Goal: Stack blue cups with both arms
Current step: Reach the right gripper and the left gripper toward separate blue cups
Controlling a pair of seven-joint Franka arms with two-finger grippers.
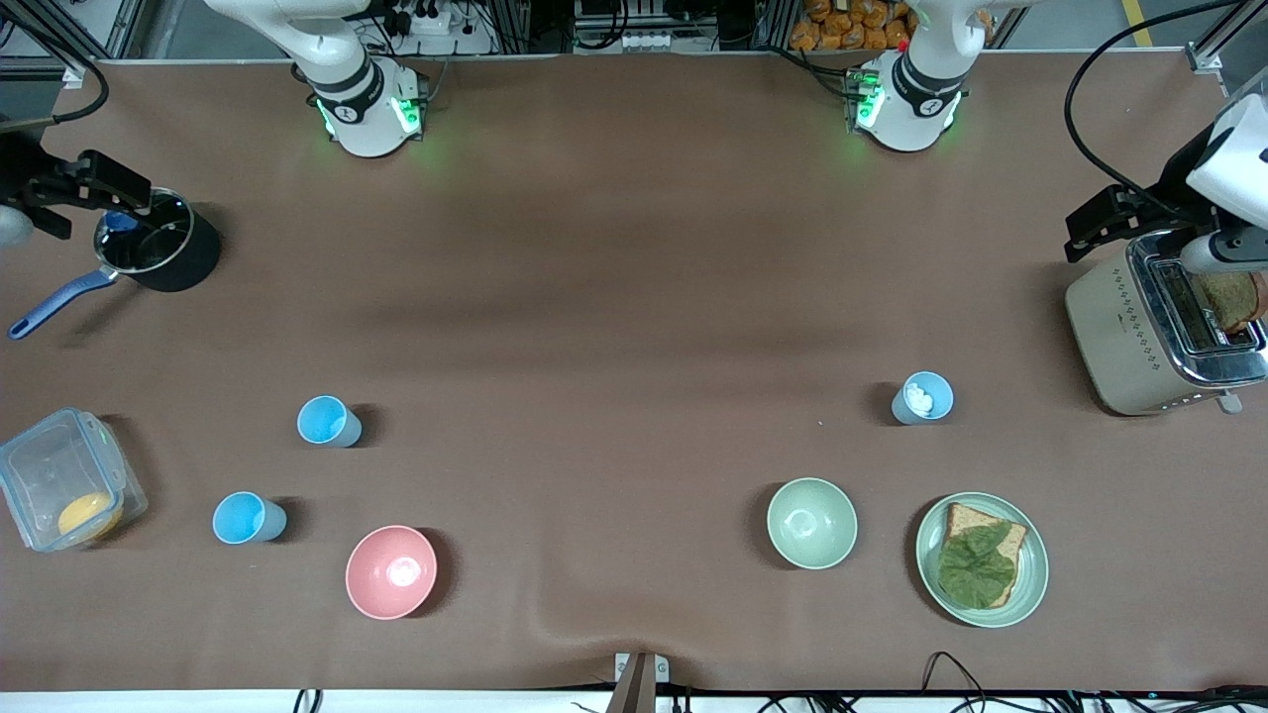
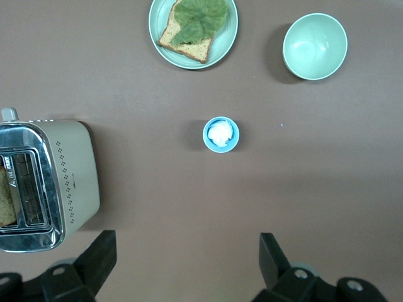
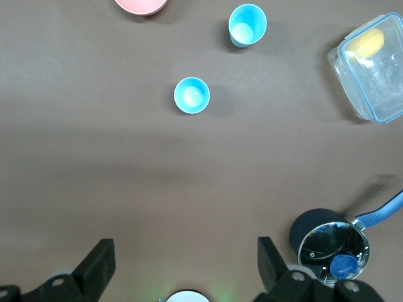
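Three blue cups are seen upright on the brown tabletop, none of them stacked. One blue cup is placed in the lower left part of the front view, and a second blue cup is set lower in the frame, nearer to the front camera, toward the clear plastic container with an orange item inside at the left edge. The pink bowl is found near the bottom of the frame, close to these two cups. A third, greyer-blue cup, with something white inside, is seen at centre right of the front view, well apart from the other two. Below it in the frame, the pale green bowl and a green plate carrying bread and a leaf are laid side by side.

The right gripper is held at the upper left edge of the front view, over a black saucepan with a blue handle; in the right wrist view its jaws are spread wide and nothing is held. The left gripper is held at the upper right edge, over a toaster with a slice in its slot; in the left wrist view its jaws are likewise wide apart and empty.
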